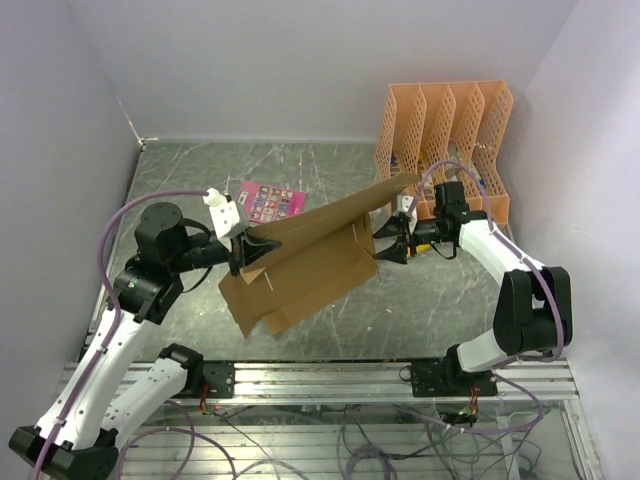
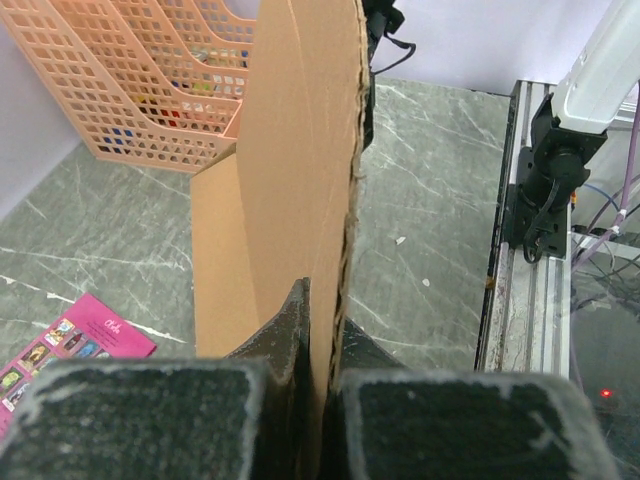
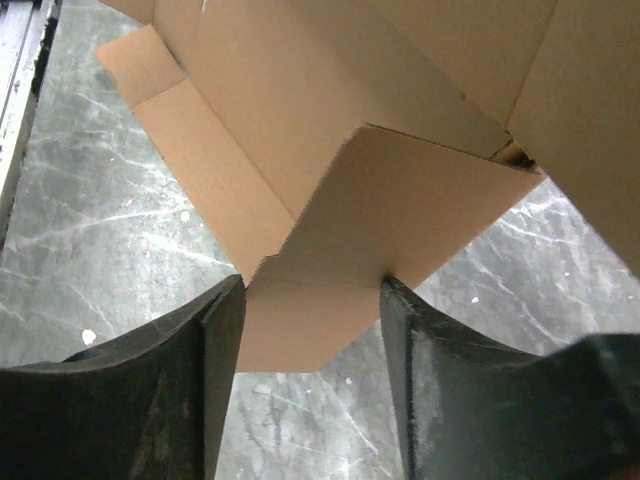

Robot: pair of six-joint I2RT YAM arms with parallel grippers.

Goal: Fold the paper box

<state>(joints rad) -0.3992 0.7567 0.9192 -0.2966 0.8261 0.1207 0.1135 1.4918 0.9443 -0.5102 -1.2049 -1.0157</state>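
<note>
Two grippers worked the paper box [image 1: 305,270], which sat part-erected btwn them on the table [image 1: 420,310]. Step in hand, by my reading: raising the walls. L gripper [image 2: 320,335] was clamped on an upright panel [image 2: 300,150], arm reaching fwd. R gripper [image 3: 310,300] stood open, side flap [image 3: 400,215] just ahead btwn its jaws; pad contact unclear. Next move called for R to close on that flap and fold it inward.

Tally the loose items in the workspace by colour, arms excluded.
Brown: 1, the paper box
Orange: 1, the lattice file organizer
Pink: 1, the printed card
Yellow: 1, the small item by the right gripper
Total: 4
The contents of the organizer are too small to count.
</note>
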